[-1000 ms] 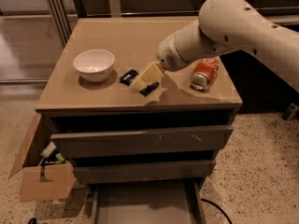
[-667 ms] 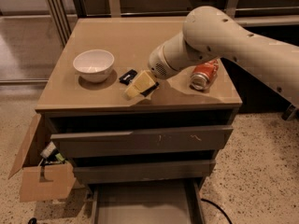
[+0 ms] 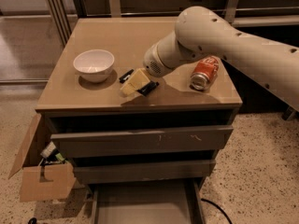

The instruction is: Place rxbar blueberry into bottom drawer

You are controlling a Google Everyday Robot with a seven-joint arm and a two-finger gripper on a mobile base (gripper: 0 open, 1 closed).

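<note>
Cabinet top [image 3: 140, 36]: gripper [image 3: 134, 81] was found over the bar [image 3: 149, 87], apparently touching; it was not gripping, though whether it was open could not be told. A centred hold was judged necessary before the drawer [image 3: 145, 209].

gripper [image 3: 138, 84] moved left, now beside rxbar blueberry [image 3: 125, 75]

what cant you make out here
Camera view:
rxbar blueberry: partly hidden by the hand, which sits low over the cabinet top between bowl and can; its dark ends show.
bottom drawer: its front is cut off by the lower edge.
cardboard box: contents too small to name.
</note>
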